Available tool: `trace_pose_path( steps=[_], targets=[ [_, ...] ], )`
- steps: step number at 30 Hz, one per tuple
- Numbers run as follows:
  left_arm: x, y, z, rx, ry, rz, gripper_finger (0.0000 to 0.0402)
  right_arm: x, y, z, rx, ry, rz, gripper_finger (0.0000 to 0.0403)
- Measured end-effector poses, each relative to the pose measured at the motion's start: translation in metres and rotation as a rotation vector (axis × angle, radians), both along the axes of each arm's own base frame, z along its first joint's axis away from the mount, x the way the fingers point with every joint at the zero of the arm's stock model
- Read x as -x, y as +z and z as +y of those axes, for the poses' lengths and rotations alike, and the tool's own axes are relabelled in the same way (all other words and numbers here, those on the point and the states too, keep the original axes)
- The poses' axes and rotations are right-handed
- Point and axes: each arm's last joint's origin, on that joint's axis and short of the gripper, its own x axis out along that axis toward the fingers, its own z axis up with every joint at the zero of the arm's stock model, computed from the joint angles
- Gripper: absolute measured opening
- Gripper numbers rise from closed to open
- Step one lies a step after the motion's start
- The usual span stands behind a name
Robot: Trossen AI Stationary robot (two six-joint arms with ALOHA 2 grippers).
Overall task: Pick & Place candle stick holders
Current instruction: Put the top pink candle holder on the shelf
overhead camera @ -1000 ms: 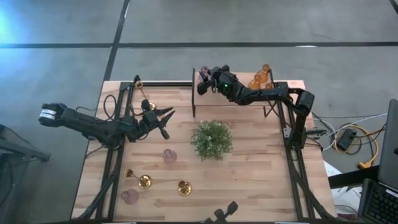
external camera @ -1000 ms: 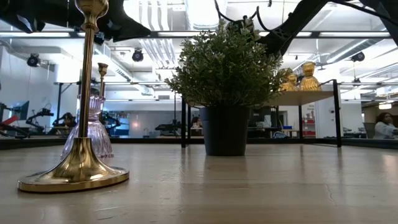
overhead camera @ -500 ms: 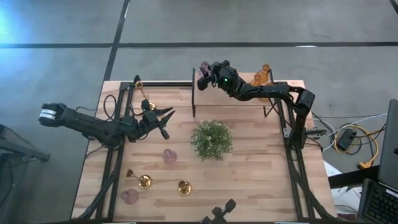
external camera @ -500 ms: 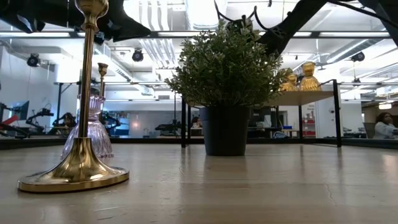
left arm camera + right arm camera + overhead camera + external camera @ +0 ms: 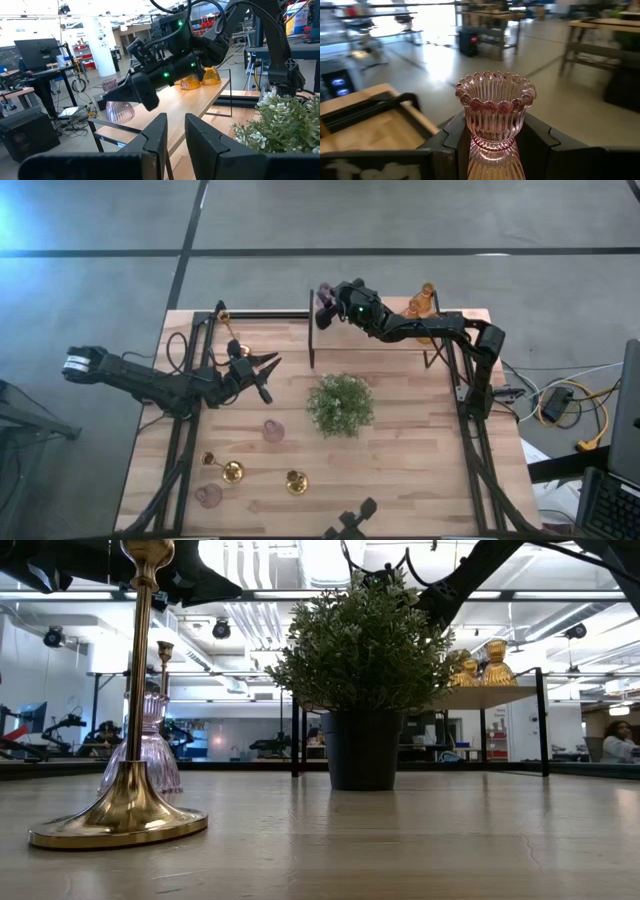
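Holding a pink glass holder (image 5: 495, 120) upright, right claw (image 5: 326, 302) is clamped on its neck over the shelf (image 5: 200, 100) at the surface's far edge (three amber holders (image 5: 418, 304) already stand there). Left claw (image 5: 266, 373), fingers nearly together and empty, waits near the left edge.

My wooden desk (image 5: 400, 470) carries a potted plant (image 5: 340, 404), three brass holders (image 5: 232, 471), two pink glass holders (image 5: 272, 430); its raised shelf (image 5: 337, 328) bears amber holders (image 5: 420, 304).
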Motion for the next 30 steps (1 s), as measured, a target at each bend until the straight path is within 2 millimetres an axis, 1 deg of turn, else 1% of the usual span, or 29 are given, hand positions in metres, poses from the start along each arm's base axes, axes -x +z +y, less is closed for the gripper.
trace_pose_path(
  steps=[2, 6, 10, 14, 18, 30],
  targets=[
    [0.000, 0.000, 0.000, 0.000, 0.000, 0.000, 0.0071, 0.000, 0.000, 0.000, -0.002, 0.026, -0.003, 0.0117],
    [0.000, 0.000, 0.000, -0.001, 0.000, 0.000, 0.0071, 0.001, 0.000, -0.002, 0.000, -0.031, 0.001, 0.0117],
    [0.000, 0.000, 0.000, -0.001, 0.000, 0.000, 0.0071, 0.000, -0.002, -0.003, 0.004, -0.040, -0.005, 0.0117],
    [0.000, 0.000, 0.000, -0.001, 0.000, 0.000, 0.0071, -0.006, -0.017, -0.006, -0.019, -0.038, -0.003, 0.0116],
    [0.000, 0.000, 0.000, -0.002, 0.000, 0.001, 0.0071, -0.013, -0.022, -0.006, -0.019, -0.033, -0.003, 0.0116],
    [0.000, 0.000, 0.000, -0.002, 0.000, 0.003, 0.0071, -0.011, -0.017, -0.005, -0.025, -0.055, 0.011, 0.0116]
  ],
)
